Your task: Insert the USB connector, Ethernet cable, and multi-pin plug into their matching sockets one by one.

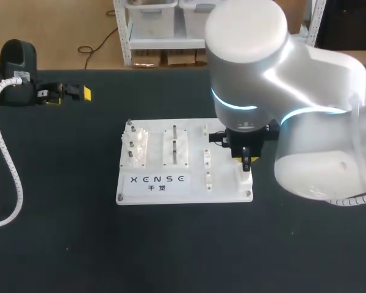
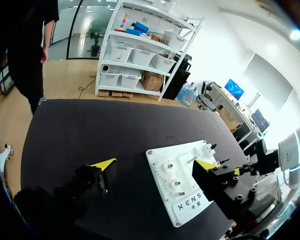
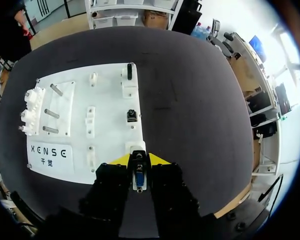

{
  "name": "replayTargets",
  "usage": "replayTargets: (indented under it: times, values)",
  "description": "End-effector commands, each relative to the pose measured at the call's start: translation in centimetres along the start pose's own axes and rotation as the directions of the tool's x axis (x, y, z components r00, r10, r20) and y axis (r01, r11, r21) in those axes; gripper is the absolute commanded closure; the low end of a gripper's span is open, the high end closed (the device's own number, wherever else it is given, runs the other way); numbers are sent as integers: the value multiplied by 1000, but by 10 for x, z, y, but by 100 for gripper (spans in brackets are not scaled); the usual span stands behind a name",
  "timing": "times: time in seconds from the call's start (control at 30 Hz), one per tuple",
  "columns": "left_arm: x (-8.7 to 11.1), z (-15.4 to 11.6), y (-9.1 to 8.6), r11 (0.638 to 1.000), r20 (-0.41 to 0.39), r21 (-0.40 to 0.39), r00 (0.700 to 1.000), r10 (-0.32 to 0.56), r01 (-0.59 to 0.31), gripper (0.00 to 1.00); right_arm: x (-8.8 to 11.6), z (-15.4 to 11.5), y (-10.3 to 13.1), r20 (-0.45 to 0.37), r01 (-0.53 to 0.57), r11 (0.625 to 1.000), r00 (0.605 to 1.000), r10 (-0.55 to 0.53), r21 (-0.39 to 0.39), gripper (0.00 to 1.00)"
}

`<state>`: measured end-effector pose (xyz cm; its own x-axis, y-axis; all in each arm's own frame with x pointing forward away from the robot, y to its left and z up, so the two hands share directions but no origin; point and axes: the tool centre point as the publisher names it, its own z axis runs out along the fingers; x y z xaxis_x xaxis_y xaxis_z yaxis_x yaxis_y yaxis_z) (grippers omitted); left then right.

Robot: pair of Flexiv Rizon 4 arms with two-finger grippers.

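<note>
The right gripper [image 3: 139, 161] holds the multi-pin plug [image 3: 138, 179] clamped in its fingers over a corner of the white board [image 3: 110, 125]. The left gripper [image 2: 156, 163] hangs above the desk [image 2: 90, 130], fingers spread wide.

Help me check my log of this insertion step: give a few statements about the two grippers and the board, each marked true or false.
1. The right gripper is shut on a plug with a blue face. True.
2. The left gripper holds a cable. False: its fingers are wide apart with nothing between them.
3. The right gripper is over the right-hand end of the white board. True.
4. The left gripper hangs over the white board. False: it is off to the board's left, over the black table.
</note>
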<state>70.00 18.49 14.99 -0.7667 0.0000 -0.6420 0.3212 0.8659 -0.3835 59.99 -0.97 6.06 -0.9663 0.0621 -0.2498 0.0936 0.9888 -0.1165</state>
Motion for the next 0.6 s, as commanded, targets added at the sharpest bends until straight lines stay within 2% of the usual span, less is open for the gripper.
replayTargets:
  times: [0.03, 0.3, 0.6]
  values:
    - [0, 0, 0, 1000, 0, 0, 1000, 0, 0, 0, 5, 1, -3, 18, -3, 1000, 1000, 3, -15, 100]
    - [0, 0, 0, 1000, 0, 0, 1000, 0, 0, 0, 3, 4, -8, 23, -8, 999, 1000, 9, -34, 100]
    - [0, 0, 0, 1000, 0, 0, 1000, 0, 0, 0, 6, 14, -5, -11, -22, 998, 1000, 22, -60, 100]
